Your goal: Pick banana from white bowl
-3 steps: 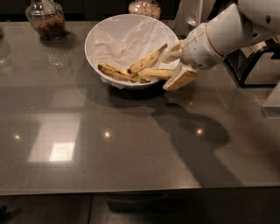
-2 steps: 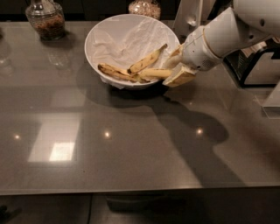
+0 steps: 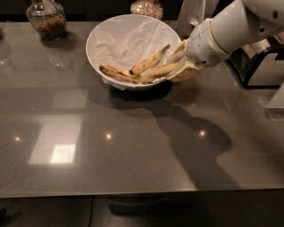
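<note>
Three bananas: lie in the white bowl [image 3: 100, 33], upper centre of the frame, on crumpled white paper [image 3: 128, 37].
Hard to make out: the right end of the banana [image 3: 159, 71] runs in between the fingers, and its tip cannot be told apart from them; the three fruits overlap near the bowl's lower rim, so their inner ends are partly covered.
Cut off: a jar [image 3: 148, 6] at the top edge shows only its lower part; the white arm [image 3: 235, 26] leaves the frame at upper right.
Gripper [image 3: 175, 65]: at the bowl's right rim, reaching in from the right.
Fingers [image 3: 188, 74]: spread moderately, one above and one below the banana's right end; whether they press on it cannot be told.
Banana's axis: nearly straight, long axis running from lower left to upper right, low in the right part of the bowl, right end toward the gripper.
Elsewhere: a glass jar [image 3: 46, 20] with dark contents stands at upper left on the glossy grey table [image 3: 133, 168].
</note>
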`<state>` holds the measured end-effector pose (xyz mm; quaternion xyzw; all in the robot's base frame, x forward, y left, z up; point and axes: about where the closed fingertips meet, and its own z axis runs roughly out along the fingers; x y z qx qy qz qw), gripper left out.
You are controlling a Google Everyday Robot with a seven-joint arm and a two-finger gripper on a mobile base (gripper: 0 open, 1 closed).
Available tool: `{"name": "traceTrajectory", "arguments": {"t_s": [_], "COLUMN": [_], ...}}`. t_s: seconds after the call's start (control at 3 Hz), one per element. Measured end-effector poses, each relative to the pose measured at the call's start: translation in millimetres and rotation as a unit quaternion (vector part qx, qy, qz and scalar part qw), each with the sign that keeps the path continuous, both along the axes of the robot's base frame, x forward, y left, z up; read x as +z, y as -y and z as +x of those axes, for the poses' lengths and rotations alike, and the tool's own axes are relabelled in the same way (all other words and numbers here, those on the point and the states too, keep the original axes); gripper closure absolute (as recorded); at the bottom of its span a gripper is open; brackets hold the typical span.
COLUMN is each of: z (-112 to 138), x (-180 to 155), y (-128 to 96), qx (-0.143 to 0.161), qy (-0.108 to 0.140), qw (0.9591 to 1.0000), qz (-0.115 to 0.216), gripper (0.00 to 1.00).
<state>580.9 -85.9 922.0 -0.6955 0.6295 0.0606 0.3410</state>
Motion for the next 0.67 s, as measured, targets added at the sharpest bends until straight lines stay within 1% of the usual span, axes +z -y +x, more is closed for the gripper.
{"name": "traceTrajectory", "arguments": {"t_s": [0.33, 0.67], "z": [-11.5, -21.5], "x": [26.3, 48.7], "y": [6.1, 19.4], "qx": [-0.009, -0.01], "qy": [-0.001, -0.007], "qw": [0.9997, 0.9964], "qz": [0.023, 0.084], "gripper": [1.0, 1.0]}}
